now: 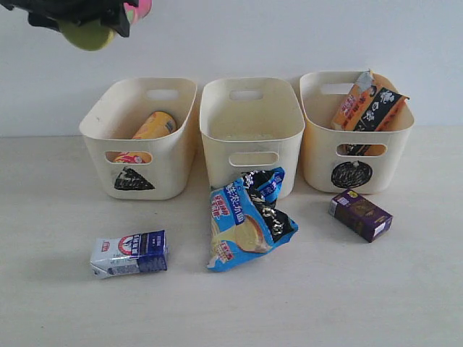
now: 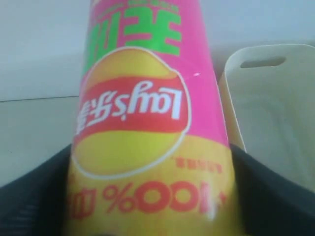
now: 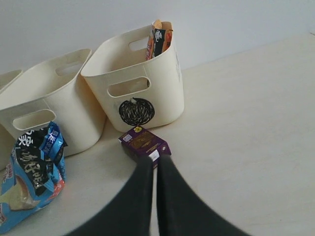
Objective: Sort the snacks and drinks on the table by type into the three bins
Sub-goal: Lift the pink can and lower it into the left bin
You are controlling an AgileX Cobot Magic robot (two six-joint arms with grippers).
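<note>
High at the far left, my left gripper (image 1: 108,16) is shut on a pink chip cylinder (image 1: 137,9) with a yellow-green lid (image 1: 87,32). The left wrist view shows that cylinder (image 2: 142,123) filling the space between the jaws. A yellow cylinder (image 1: 154,125) lies in the triangle bin (image 1: 137,155). An orange-black bag (image 1: 369,105) stands in the circle bin (image 1: 354,144). On the table (image 1: 65,303) lie a blue bag (image 1: 249,217) against the middle bin (image 1: 251,123), a white-blue carton (image 1: 130,253) and a purple carton (image 1: 360,214). My right gripper (image 3: 156,162) is shut and empty, high over the table and well away from the purple carton (image 3: 144,141).
The three bins stand in a row along the back wall (image 1: 289,36). The blue bag hides the middle bin's mark. Bare table stretches in front of the cartons and to the right of the circle bin (image 3: 142,83).
</note>
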